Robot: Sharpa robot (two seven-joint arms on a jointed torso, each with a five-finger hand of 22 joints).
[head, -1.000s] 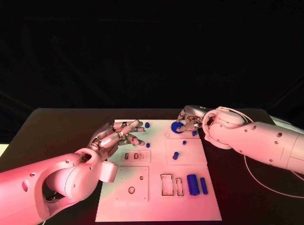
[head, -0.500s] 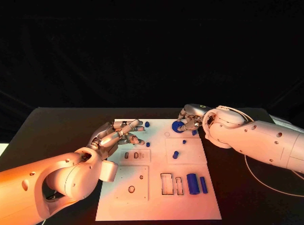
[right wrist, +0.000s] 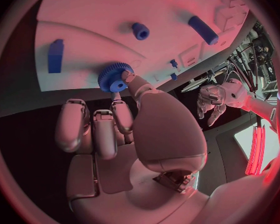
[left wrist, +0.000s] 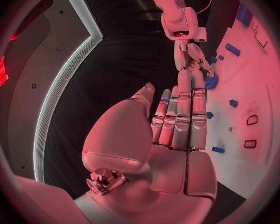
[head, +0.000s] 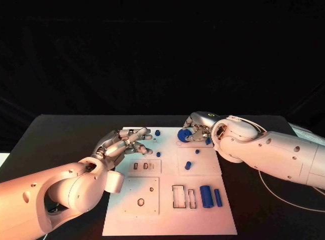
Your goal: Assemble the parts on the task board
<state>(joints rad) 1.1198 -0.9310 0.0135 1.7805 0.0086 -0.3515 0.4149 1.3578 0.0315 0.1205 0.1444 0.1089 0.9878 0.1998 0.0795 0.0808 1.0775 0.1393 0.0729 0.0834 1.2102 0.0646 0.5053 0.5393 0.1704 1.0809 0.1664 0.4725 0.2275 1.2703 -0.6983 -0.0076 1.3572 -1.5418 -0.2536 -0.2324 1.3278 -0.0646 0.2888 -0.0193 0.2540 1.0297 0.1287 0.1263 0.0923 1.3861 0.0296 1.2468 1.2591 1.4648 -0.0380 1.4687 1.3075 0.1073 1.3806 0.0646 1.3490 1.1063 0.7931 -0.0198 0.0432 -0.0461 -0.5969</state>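
The big white flat task board [head: 170, 200] lies on the black table [head: 61, 135]. The right hand [head: 197, 131] pinches a small round blue toothed gear [head: 183, 135] at the board's far edge. It looks ready to be fitted next, so it needs a careful line-up. The left hand [head: 126, 144] hovers nearby, fingers apart, holding nothing

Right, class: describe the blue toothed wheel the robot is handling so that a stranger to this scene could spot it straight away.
Start at the white task board in the middle of the black table, and go to its far edge on the robot's right. There the right hand holds a round blue gear in its fingertips. It alone has a toothed rim and a centre hole; its blue neighbours are plain pegs and bars.
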